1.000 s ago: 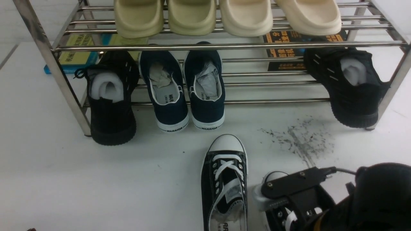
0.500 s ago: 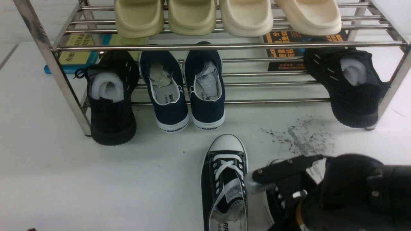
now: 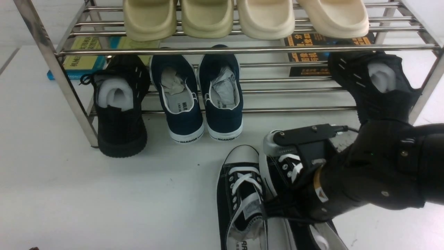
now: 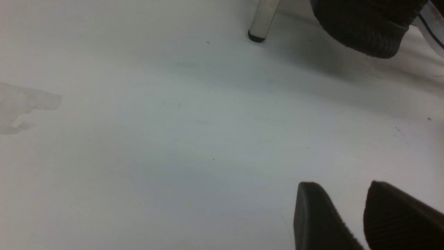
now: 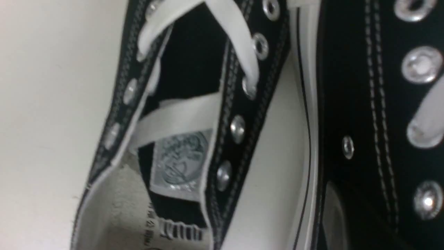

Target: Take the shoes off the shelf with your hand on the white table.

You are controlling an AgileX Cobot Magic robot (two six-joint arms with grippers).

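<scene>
Already off the shelf, the black lace-up shoes lie on the white counter, at 6 o'clock from the navy pair on the lower tier. We see the right gripper extending in from 4 o'clock, low over the laced upper of the second sneaker, which lies just beside the first at its 3 o'clock; we cannot tell whether the jaws are clenched on it. Black knit shoes bracket the lower tier; cream slides line the top one. The left gripper, jaws parted and empty, is over bare counter, away from the shelf.
</scene>
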